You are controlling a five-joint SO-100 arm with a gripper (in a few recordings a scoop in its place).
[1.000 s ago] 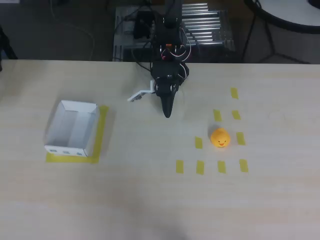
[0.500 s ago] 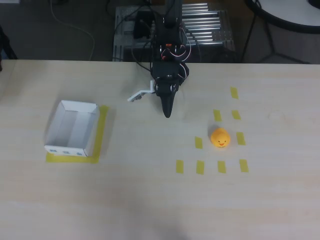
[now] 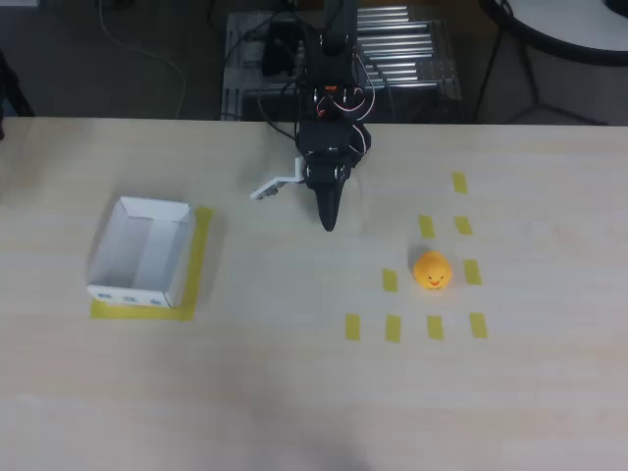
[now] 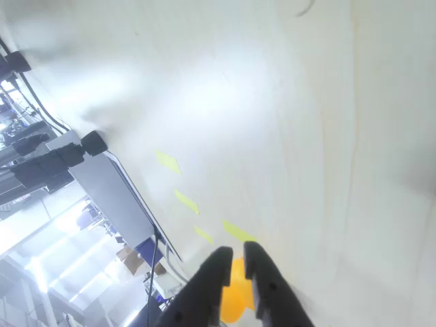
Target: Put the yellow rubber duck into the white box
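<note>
- Fingers [image 3: 329, 218] of mine were drawn nearly together with nothing between them, pointing down over the pale wooden table [image 3: 294, 392].
- Through my wrist view, the fingers [image 4: 234, 262] framed an orange-yellow blur in the slim gap.
- Small rounded yellow rubber duck [image 3: 432, 271] sat on the table among flat yellow tape rectangles [image 3: 391, 328], right of my fingers.
- Shallow white cardboard box [image 3: 142, 253] stood far left on yellow tape, well apart from the duck.
</note>
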